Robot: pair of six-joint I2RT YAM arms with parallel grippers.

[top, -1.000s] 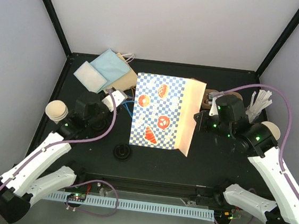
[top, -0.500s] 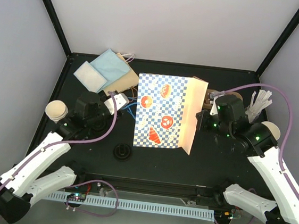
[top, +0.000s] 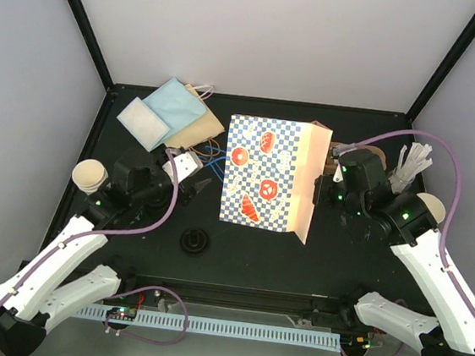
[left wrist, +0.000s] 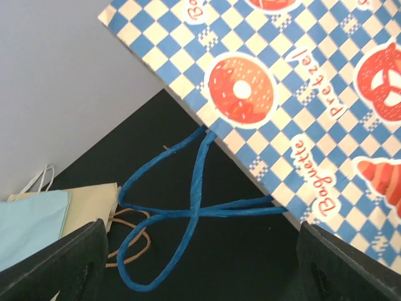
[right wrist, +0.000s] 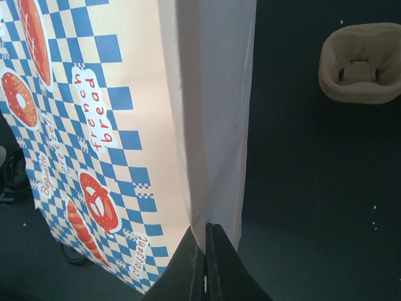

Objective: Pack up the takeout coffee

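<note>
Now, top view: L claw (top: 196,184) spread wide, holding nothing, just left of the bag (top: 268,174). R claw (right wrist: 205,233) pinched tight on the bag's pale side fold. We note one cup (top: 90,175) far left, second cup (top: 432,207) far right, lid (top: 194,241) lower centre, tray (right wrist: 360,63) upper right in R wrist view.

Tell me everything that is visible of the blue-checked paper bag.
The blue-checked paper bag is printed paper: blue and cream squares, red pictures of a doughnut, pretzels and a croissant, words such as "Baguette". It lies printed face up in the middle of the black table. Blue paper handles trail from its left end onto the table. Its right end is a plain pale panel, whose edge the right hand pinches shut. The open left hand hovers near the handles.
</note>
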